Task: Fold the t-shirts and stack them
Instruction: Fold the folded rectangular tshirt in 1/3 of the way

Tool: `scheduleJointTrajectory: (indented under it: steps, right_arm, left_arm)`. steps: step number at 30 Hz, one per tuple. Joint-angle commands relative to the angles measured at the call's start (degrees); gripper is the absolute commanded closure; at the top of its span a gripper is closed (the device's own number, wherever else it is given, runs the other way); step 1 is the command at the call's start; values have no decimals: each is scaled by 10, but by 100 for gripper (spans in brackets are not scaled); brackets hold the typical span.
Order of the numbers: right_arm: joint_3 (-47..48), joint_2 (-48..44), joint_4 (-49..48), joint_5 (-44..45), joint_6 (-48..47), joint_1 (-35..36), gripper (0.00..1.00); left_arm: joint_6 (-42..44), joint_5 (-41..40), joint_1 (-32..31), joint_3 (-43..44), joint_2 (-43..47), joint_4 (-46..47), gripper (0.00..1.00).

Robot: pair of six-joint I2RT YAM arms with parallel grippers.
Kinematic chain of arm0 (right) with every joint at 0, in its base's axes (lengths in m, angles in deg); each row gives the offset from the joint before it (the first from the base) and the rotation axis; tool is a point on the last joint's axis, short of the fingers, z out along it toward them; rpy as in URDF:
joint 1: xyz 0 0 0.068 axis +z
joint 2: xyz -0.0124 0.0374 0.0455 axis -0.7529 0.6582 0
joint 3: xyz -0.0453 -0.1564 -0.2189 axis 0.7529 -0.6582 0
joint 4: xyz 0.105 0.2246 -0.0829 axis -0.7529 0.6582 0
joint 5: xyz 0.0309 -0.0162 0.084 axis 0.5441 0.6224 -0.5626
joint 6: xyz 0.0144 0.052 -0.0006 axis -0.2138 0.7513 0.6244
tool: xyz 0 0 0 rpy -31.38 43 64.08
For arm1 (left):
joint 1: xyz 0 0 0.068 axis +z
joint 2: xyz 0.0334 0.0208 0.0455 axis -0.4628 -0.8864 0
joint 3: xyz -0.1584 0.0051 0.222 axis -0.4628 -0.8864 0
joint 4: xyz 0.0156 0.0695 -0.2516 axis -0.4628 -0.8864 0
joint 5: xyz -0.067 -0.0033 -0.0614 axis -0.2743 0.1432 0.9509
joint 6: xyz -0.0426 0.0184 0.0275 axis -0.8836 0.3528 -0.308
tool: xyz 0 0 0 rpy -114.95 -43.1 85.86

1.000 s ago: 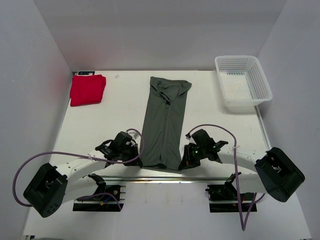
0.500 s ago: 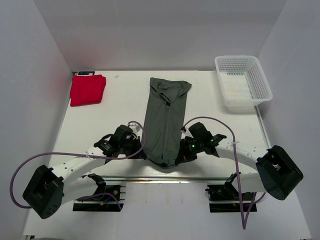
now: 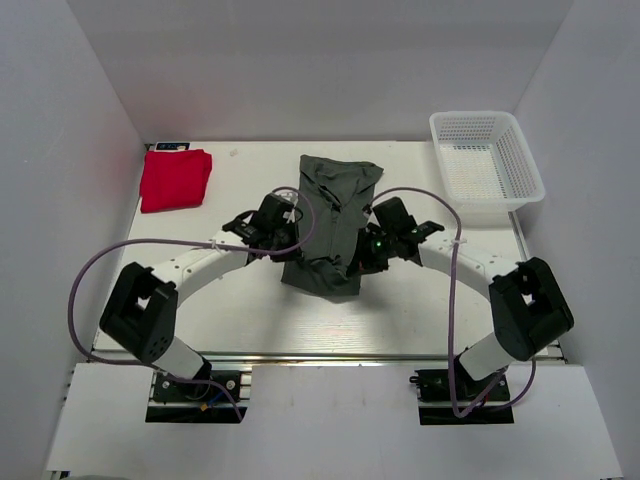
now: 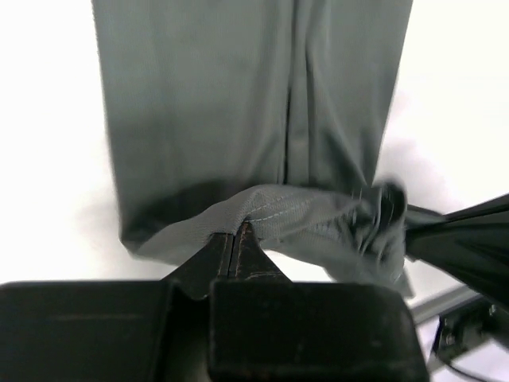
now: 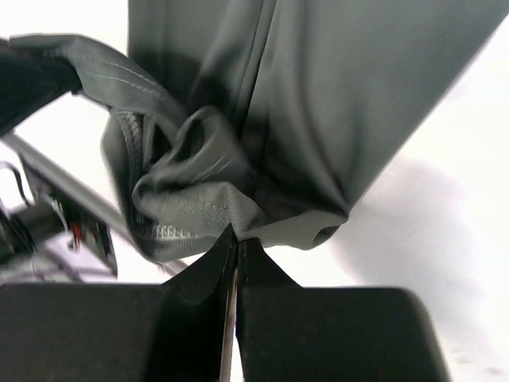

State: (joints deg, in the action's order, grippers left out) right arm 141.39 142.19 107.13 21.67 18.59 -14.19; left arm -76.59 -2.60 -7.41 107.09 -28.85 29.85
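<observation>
Both wrist views cut the grey shirt (image 4: 238, 103) off at the top edge; its bunched hem looks blurred.

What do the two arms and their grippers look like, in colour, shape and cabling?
The left arm and the right arm have white tubular links joined by blocky black joint housings. The left gripper and the right gripper are black, with flat wedge-shaped fingers. A thin purple cable loops along each arm. A small green light glows near the right wrist.
</observation>
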Motion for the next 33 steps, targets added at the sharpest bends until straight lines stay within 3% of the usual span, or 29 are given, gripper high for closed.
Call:
scheduleJointTrajectory:
  steps: [1, 16, 33]
  right_arm:
    - [71, 24, 29, 29, -32, -27, 100]
    - [258, 152, 82, 16, -102, -111, 100]
    - [372, 256, 79, -54, -132, -173, 100]
  left_arm:
    - [25, -30, 21, 70, -23, -24, 100]
    - [88, -21, 95, 252, -167, -32, 100]
    - [136, 20, 121, 377, -275, -13, 100]
